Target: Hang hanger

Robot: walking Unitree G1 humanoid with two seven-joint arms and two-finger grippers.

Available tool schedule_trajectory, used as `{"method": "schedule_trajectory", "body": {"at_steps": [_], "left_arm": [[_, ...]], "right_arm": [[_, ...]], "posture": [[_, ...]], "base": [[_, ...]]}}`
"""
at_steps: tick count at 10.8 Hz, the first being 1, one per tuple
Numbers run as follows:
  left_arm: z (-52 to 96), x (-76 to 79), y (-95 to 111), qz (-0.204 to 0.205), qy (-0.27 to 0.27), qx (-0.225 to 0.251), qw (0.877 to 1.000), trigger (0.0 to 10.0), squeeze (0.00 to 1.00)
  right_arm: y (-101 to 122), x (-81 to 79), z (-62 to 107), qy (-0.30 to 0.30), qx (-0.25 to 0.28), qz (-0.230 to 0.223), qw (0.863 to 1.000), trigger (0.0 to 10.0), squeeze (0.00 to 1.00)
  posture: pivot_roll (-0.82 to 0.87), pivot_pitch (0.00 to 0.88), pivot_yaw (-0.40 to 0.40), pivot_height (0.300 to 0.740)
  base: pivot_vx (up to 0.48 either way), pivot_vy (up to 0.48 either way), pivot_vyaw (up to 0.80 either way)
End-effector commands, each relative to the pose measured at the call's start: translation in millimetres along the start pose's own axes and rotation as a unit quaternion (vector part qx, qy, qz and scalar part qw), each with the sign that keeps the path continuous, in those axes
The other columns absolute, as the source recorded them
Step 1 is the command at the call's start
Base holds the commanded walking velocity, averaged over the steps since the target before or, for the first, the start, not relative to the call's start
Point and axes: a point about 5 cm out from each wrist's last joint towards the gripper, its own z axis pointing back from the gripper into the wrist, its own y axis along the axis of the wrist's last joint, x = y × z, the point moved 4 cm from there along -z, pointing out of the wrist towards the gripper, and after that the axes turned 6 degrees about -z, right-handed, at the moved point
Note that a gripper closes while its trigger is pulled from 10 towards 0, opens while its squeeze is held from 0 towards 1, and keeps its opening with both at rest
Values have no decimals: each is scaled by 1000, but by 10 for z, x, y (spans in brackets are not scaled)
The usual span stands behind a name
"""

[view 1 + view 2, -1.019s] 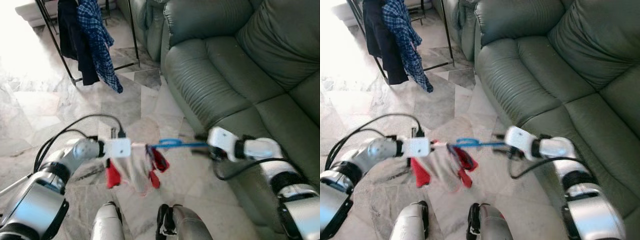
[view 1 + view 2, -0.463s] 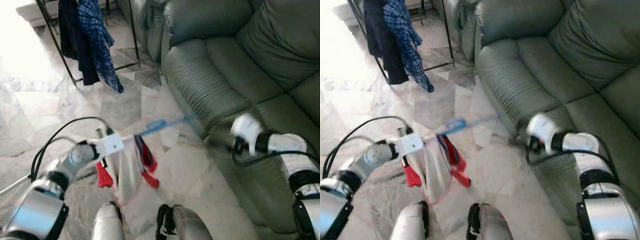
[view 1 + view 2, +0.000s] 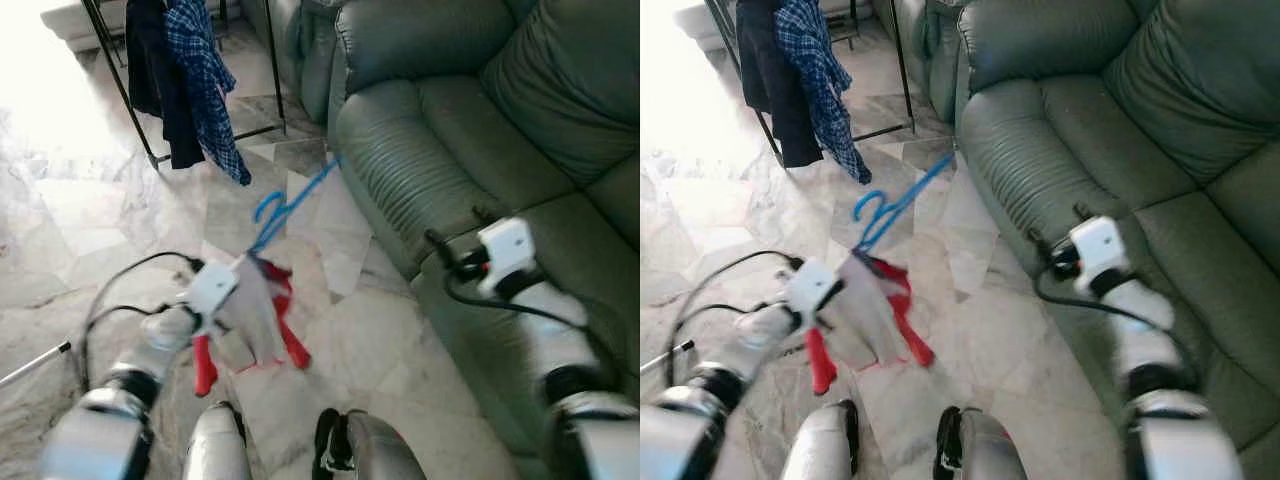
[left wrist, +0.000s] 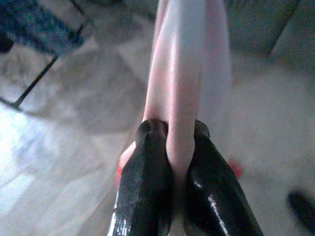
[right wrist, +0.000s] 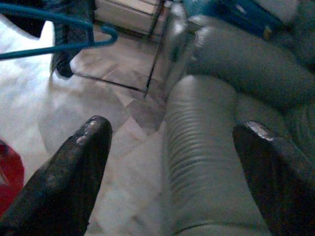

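Note:
My left gripper (image 4: 177,135) is shut on a white and red garment (image 3: 255,310), its black fingers (image 4: 147,162) pinching the pale fabric. The garment hangs from my left gripper low over the floor, with a blue hanger sticking out of it, and the hanger's hook points up and away towards the clothes rack (image 3: 115,75). My right gripper (image 3: 455,235) is open beside the sofa's front edge, apart from the hanger. In the right wrist view the blue hanger (image 5: 54,46) lies beyond the spread fingers (image 5: 83,162).
A black rack at the far left carries a dark garment (image 3: 160,80) and a blue plaid shirt (image 3: 210,90). A large grey-green sofa (image 3: 450,130) fills the right side. Marble floor (image 3: 80,210) lies between me and the rack.
My right gripper has let go of the hanger and pulled back towards the sofa. My left gripper has swung the garment so the hanger points up and right, towards the sofa.

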Motion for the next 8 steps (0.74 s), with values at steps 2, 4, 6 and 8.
{"method": "schedule_trajectory", "body": {"at_steps": [2, 4, 6, 8], "left_arm": [[-16, 182, 107, 78, 33, 41, 996, 0, 0], [4, 311, 104, 135, 41, 52, 989, 0, 0], [64, 486, 475, 44, -64, 142, 987, 39, 0], [175, 635, 676, -31, -158, 185, 969, 784, 0]], "right_arm": [[-270, -240, 22, -35, -32, -73, 996, 10000, 1000], [-472, -502, 45, -64, -60, -136, 987, 10000, 1000], [-605, -673, 52, -20, -107, -158, 981, 10000, 1000], [-666, -749, 34, 50, -157, -185, 969, 10000, 1000]], "posture": [[-6, 166, -64, 740], [-10, 162, -74, 740], [-6, 167, -74, 740], [-7, 167, -73, 740]], "base": [[0, 0, 0], [0, 0, 0], [0, 0, 0], [0, 0, 0]]}}
